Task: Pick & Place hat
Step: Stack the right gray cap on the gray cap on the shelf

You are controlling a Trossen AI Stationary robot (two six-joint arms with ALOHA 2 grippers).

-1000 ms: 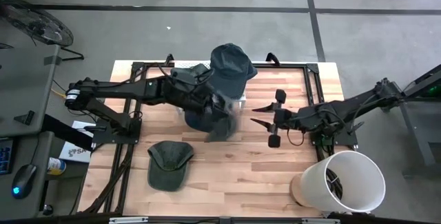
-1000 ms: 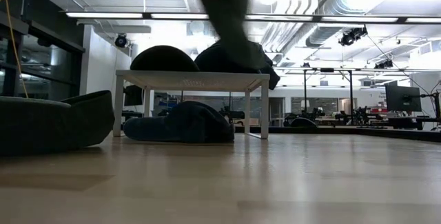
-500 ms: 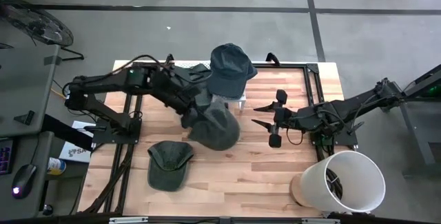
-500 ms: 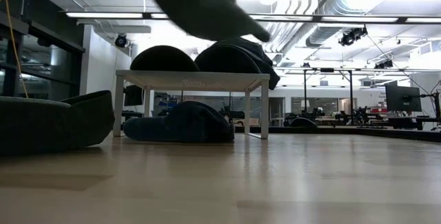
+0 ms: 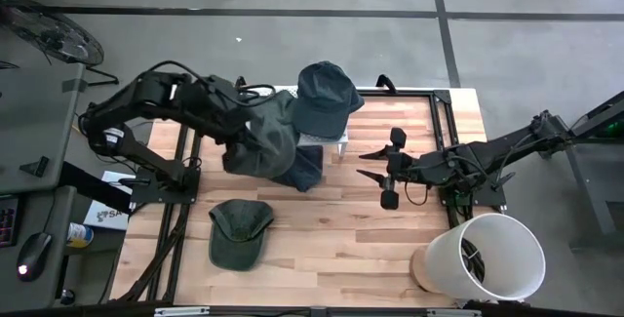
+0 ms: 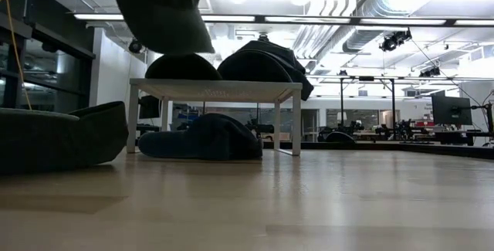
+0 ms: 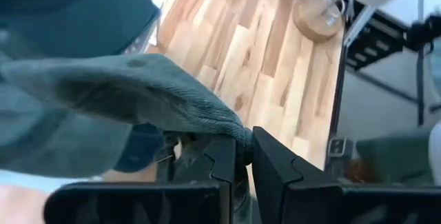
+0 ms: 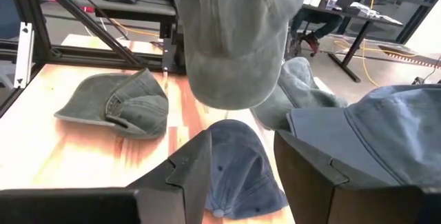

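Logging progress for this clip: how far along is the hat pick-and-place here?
Mid-carry. The left hand is shut on a grey-green cap, lifted clear of the wooden table. Already up on the small white stand: a dark blue cap and another dark cap. Left: a blue cap under the stand and a green cap near the front. The right hand waits open.

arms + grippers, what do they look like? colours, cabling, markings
Both arms are dark, jointed, with black cables looping along the links. The left arm has an orange mark near its base. The right gripper has two black pointed fingers; the left gripper has black, blocky, notched ones.
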